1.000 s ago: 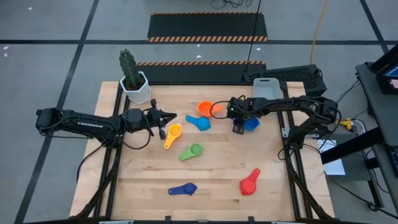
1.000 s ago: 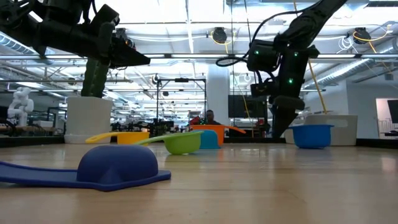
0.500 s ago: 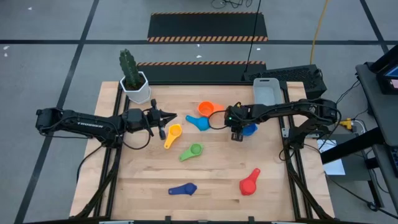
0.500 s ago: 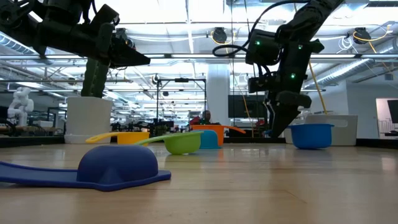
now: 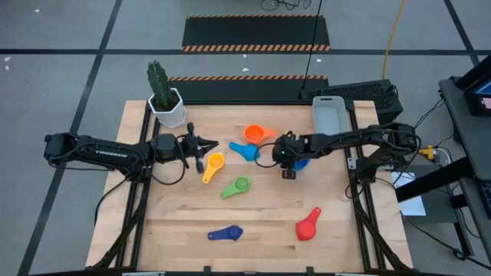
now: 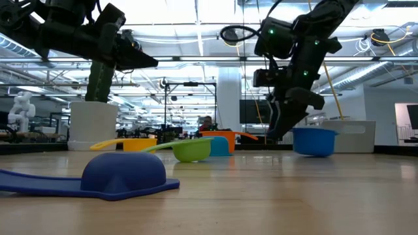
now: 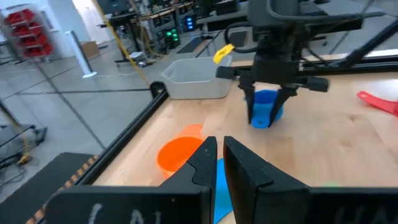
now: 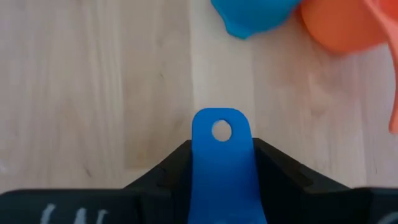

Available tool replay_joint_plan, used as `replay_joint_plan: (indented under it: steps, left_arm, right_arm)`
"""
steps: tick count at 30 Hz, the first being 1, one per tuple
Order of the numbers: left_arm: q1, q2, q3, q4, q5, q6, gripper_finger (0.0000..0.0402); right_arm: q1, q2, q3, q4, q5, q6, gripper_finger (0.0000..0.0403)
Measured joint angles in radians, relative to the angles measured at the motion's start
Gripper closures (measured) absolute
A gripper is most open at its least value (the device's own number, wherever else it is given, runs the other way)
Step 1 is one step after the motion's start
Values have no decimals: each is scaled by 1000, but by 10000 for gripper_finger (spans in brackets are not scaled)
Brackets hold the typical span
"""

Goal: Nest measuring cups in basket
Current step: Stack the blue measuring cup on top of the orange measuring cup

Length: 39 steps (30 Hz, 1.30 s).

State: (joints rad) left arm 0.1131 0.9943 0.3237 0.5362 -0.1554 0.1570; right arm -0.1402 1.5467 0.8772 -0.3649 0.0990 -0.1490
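Right gripper (image 5: pixel 289 173) clamps the flat handle of a blue cup (image 5: pixel 304 159) mid-table, bowl lifted just clear of the wood in the low view; left gripper (image 5: pixel 209 143) hovers pinched shut, empty, near the yellow cup (image 5: pixel 213 165). Seven plastic cups counted: two light blue, second (image 5: pixel 245 150) touching the orange (image 5: pixel 254 134); green (image 5: pixel 236 187); red (image 5: pixel 308 225); dark blue (image 5: pixel 226 233). One translucent rounded basket (image 5: pixel 327 115), empty, at the far right edge; one cactus pot (image 5: pixel 166 105), white, hexagonal; pale planked table (image 5: pixel 176 222).
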Motion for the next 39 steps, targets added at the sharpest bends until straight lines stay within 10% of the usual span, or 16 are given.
replay_joint_plan:
  steps: [20, 39]
  left_arm:
    - [-1, 0, 0, 59, 12, -47, 272]
    - [-41, 0, 0, 100, -2, -57, 268]
  right_arm:
    - [126, 0, 0, 223, -52, -49, 275]
    - [175, 0, 0, 465, -51, -137, 275]
